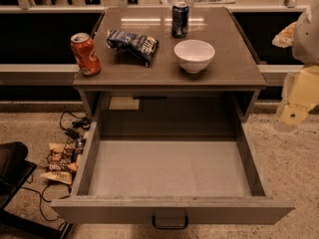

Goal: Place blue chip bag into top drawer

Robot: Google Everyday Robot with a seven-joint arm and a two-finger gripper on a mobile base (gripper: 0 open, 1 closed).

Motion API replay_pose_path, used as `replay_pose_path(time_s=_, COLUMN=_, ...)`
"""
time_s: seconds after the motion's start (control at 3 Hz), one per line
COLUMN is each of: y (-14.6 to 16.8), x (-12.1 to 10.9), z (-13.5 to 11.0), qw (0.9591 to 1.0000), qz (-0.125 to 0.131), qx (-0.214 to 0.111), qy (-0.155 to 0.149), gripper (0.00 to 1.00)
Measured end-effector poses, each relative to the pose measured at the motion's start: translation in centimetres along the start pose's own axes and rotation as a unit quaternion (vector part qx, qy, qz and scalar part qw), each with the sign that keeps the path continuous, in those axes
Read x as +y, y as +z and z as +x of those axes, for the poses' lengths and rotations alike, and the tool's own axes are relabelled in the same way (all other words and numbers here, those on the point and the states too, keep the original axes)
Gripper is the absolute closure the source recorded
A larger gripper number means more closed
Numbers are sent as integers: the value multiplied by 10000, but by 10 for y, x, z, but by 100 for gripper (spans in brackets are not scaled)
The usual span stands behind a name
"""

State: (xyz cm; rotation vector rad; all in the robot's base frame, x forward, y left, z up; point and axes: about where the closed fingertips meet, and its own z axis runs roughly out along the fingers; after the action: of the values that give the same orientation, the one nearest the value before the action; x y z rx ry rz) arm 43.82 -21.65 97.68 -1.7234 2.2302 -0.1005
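Note:
The blue chip bag (132,43), crumpled navy foil with white lettering, lies on the grey counter top (229,68) left of centre, between the red can and the white bowl. The top drawer (169,168) is pulled fully open below the counter. Its plain grey inside holds nothing, and its small dark handle (170,223) is at the middle of the front panel. My gripper (291,114), pale and cream-coloured, hangs at the right edge of the view. It is beside the counter's right front corner, well right of the bag and above the floor.
A red soda can (85,54) stands at the counter's left front. A blue soda can (180,19) stands at the back, and a white bowl (194,55) sits right of centre. Wrappers and cables (64,156) lie on the floor left of the drawer.

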Motion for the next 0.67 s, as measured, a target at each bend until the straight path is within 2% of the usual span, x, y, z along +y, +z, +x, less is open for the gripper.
replay_pose_path(time_s=0.33, y=-1, x=-1, z=-1, qw=10000, qz=54, qx=-9, qy=-8, gripper=0)
replay_pose_path(time_s=0.67, y=14, x=-15, z=-19, qw=9993, qz=308, qx=-92, qy=-166, gripper=0)
